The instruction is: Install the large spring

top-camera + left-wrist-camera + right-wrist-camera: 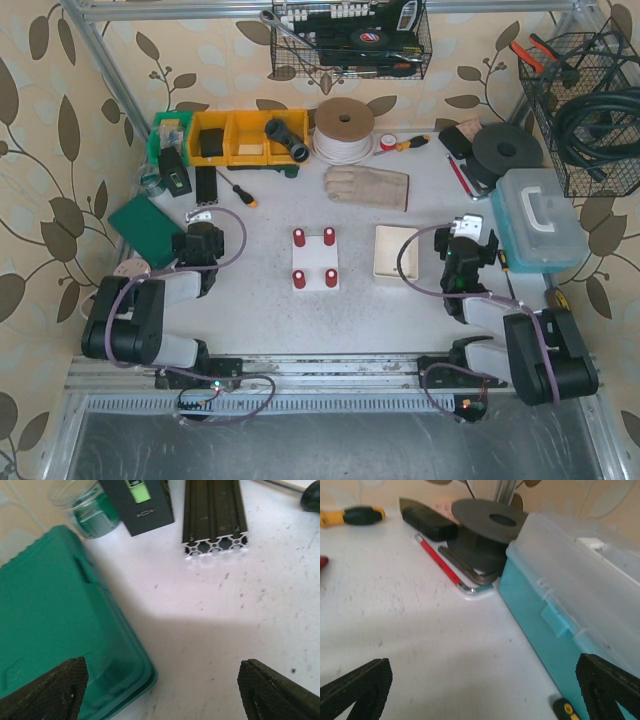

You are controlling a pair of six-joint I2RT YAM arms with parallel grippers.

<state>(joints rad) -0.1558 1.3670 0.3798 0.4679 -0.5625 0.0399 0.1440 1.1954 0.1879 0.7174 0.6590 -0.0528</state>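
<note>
The left pincer [160, 685] hangs wide open over the bench [225, 620], nothing between its fingers [50, 687]. Its left finger sits above a green case [50, 620]; a black slotted rail [214, 515] lies ahead of it.

The right pincer [485, 685] is likewise spread wide and empty. A blue toolbox [570, 595] stands close on its right, with a dark reel [485, 522] and a red hex key ahead.

The white plate with four red posts [313, 260] lies between the two pincers, apart from both. A beige tray [395, 250] sits just left of the right pincer. The large spring cannot be made out in any view.
</note>
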